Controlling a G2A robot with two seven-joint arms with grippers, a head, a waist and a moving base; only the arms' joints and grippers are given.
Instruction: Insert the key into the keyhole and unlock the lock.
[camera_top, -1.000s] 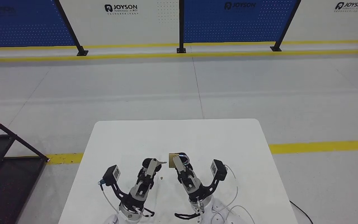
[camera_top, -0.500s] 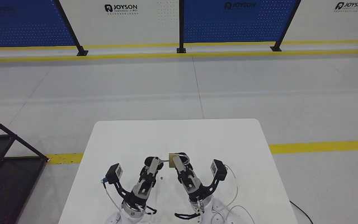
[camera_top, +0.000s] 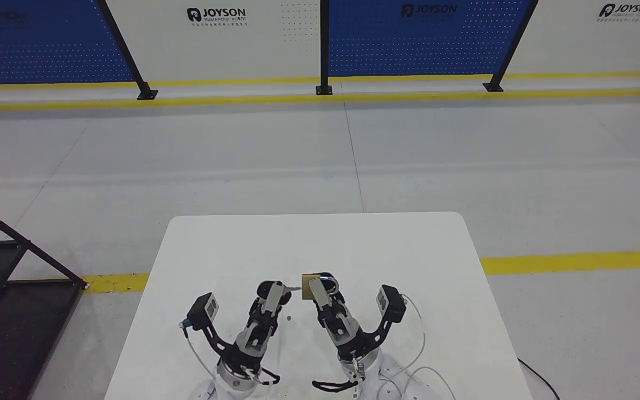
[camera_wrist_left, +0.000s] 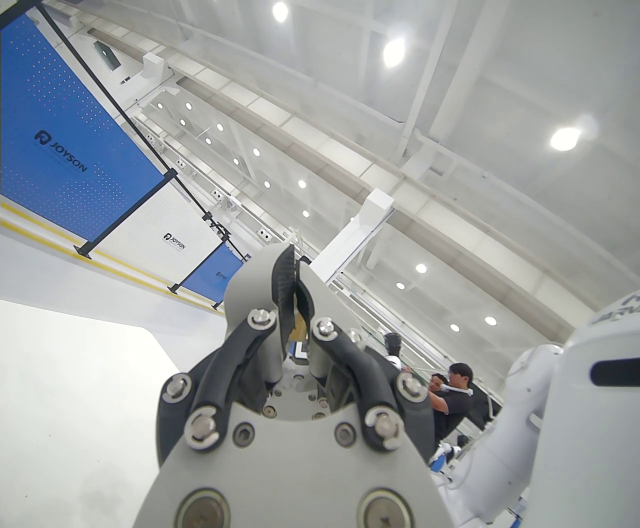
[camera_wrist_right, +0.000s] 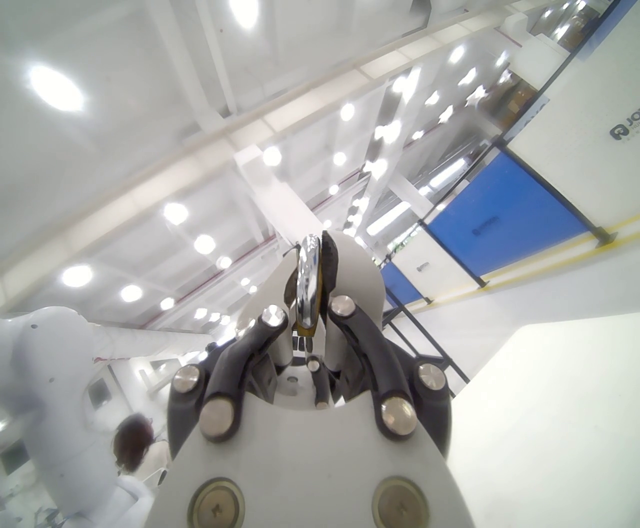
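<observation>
Holding the brass padlock (camera_wrist_right: 307, 290) pinched in the right gripper (camera_wrist_right: 319, 252) above the white table (camera_top: 400, 250), left gripper (camera_wrist_left: 295, 267) clamped on the key (camera_wrist_left: 299, 321) just beside it. Alignment stage, apparently; next, the key tip must meet the keyhole squarely.

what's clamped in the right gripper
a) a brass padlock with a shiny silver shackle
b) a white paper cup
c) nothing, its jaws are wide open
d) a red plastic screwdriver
a: in the right wrist view the right gripper is shut on the brass padlock with a shiny silver shackle, whose edge sits squeezed between the two fingers.
</observation>
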